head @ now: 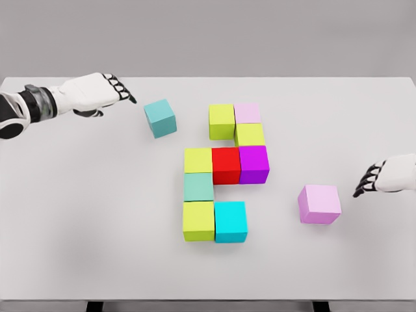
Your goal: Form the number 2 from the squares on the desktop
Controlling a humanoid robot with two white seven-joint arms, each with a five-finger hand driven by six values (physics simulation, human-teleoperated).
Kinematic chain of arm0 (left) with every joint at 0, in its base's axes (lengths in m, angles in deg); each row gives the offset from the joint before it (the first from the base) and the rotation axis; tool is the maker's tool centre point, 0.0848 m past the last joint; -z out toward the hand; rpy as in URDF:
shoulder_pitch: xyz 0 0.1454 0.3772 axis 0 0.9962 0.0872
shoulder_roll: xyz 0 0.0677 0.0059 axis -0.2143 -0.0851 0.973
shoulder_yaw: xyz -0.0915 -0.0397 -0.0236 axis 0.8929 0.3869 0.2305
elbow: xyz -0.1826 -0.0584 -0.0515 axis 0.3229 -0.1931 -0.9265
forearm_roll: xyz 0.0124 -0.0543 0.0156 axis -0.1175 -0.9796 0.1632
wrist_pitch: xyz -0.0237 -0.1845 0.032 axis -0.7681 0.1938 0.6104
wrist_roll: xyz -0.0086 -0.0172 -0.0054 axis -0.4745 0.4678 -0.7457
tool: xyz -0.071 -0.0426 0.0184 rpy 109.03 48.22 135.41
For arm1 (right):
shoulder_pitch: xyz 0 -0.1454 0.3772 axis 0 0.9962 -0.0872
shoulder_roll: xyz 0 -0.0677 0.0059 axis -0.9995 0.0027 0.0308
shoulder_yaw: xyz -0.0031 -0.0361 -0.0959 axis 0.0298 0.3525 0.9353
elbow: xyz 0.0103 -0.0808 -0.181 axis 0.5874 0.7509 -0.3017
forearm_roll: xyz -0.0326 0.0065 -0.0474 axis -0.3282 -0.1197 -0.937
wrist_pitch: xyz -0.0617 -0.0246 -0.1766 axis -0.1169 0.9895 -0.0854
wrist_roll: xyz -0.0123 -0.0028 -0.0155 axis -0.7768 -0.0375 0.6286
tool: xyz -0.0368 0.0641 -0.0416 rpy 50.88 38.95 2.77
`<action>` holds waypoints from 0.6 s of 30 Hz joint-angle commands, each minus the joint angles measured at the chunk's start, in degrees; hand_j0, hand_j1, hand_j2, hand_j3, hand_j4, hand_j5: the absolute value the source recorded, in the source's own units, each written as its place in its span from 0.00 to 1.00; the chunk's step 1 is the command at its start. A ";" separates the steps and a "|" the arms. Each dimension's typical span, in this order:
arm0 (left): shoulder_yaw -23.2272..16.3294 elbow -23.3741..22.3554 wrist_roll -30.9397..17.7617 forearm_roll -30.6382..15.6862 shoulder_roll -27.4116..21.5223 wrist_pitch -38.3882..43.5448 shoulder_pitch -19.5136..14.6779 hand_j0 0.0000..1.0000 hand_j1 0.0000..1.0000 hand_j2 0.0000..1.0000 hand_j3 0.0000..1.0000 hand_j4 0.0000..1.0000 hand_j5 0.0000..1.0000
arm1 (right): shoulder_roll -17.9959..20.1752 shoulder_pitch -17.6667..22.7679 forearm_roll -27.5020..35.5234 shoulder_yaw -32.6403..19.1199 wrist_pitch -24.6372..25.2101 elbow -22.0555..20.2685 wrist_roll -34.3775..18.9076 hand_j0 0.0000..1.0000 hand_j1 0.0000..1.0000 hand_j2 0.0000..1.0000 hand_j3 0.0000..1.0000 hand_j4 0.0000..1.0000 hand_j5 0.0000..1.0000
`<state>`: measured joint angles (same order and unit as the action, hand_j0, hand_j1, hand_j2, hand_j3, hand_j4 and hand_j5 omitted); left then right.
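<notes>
A white worktop (78, 247) is seen from above, with nine coloured cubes joined at its centre into an unfinished figure 2 (224, 172). Two cubes lie loose: a teal cube (160, 118) at upper left and a pink cube (320, 203) at lower right. The left hand (107, 91) is held open and empty just left of the teal cube. The right hand (383, 177), also open and empty, is placed just right of the pink cube. Completing the top and bottom rows is judged the step in hand; each loose cube would need moving inward
</notes>
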<state>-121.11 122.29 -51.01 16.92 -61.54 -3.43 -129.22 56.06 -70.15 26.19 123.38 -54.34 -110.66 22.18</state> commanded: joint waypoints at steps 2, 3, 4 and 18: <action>-0.90 0.27 -0.37 0.17 0.00 0.05 -0.09 0.81 0.81 0.81 0.81 0.81 0.81 | -0.08 0.00 -0.22 0.72 0.10 -1.95 0.01 1.00 1.00 1.00 1.00 1.00 1.00; -1.51 0.27 -0.90 0.17 0.00 0.05 -0.26 0.81 0.81 0.81 0.81 0.81 0.81 | -0.16 0.00 -0.22 0.72 0.10 -2.04 0.01 1.00 1.00 1.00 1.00 1.00 1.00; -1.69 0.27 -0.90 0.25 0.00 0.05 -0.35 0.81 0.81 0.81 0.81 0.81 0.81 | -0.51 0.00 -0.22 0.72 0.10 -1.95 0.01 1.00 1.00 1.00 1.00 1.00 1.00; -5.73 1.58 -1.17 0.52 -0.09 0.05 -1.93 0.81 0.81 0.81 0.81 0.81 0.81 | -1.04 -0.08 0.48 0.10 0.10 -3.71 0.01 1.00 1.00 1.00 1.00 1.00 1.00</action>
<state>-126.57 123.81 -52.17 17.66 -61.60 -3.43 -131.15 55.09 -70.24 26.40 123.64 -54.32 -114.09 22.18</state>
